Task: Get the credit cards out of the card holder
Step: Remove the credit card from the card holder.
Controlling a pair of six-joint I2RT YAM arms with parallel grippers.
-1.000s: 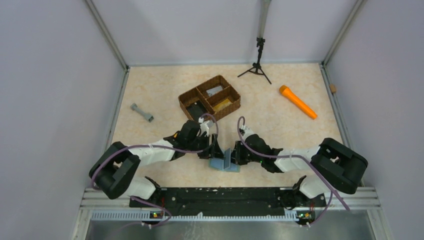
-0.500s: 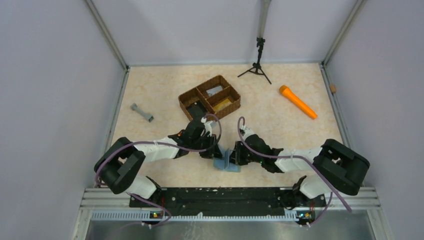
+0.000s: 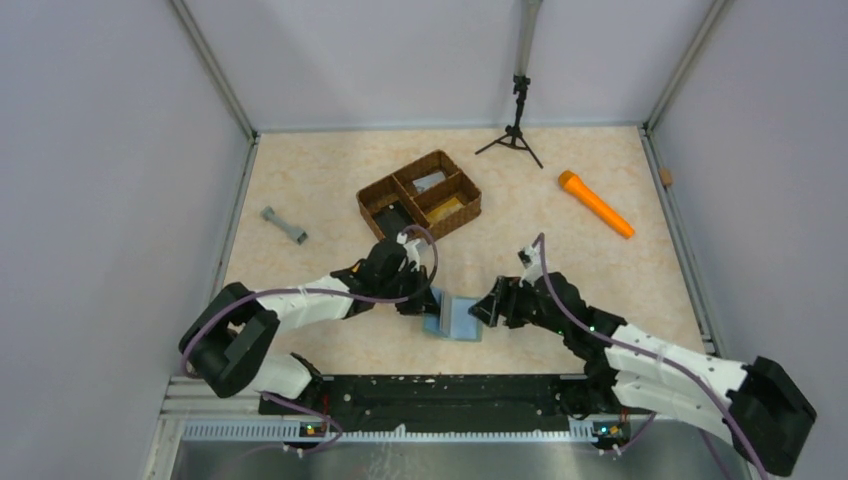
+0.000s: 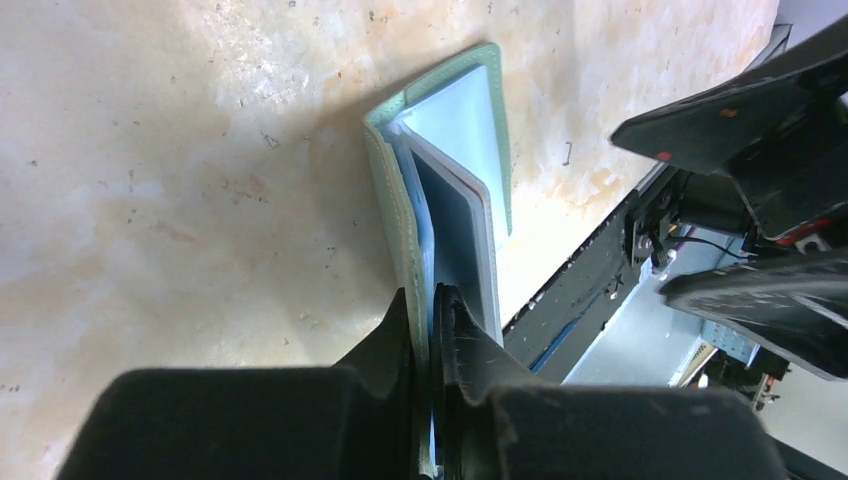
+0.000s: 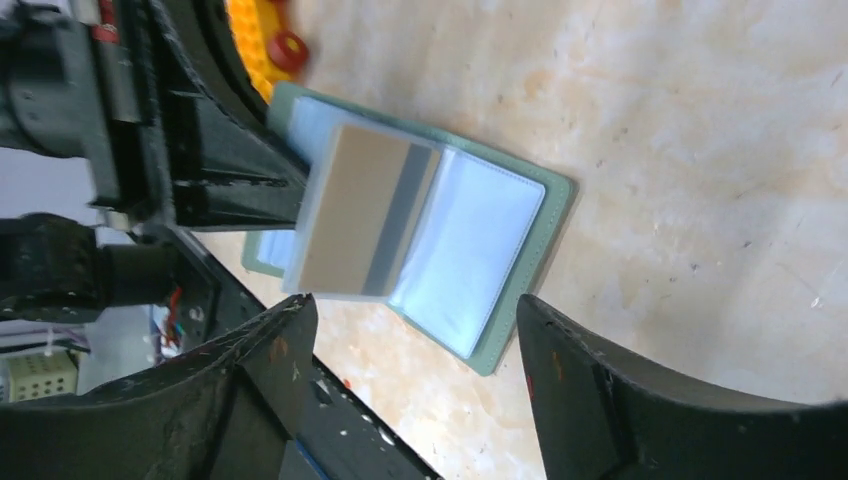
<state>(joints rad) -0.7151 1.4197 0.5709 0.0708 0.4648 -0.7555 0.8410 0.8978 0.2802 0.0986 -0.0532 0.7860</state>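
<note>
The flat grey-green folding card holder (image 3: 457, 318), its clear pale-blue pockets glossy, lies open at lower centre on the mottled beige desk (image 3: 330, 190); left claw (image 4: 432, 305) clamps one leaf, right claw (image 5: 410, 310) spread apart beside.

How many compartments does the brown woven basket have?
3 in the basket: the far one holds a pale grey flat item, the left one a black block, the right one a yellowish piece. None seems hidden.

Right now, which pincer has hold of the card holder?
The left pincer: it is clamped on one leaf of the holder. The right pincer stands wide open over the holder, gripping nothing.
</note>
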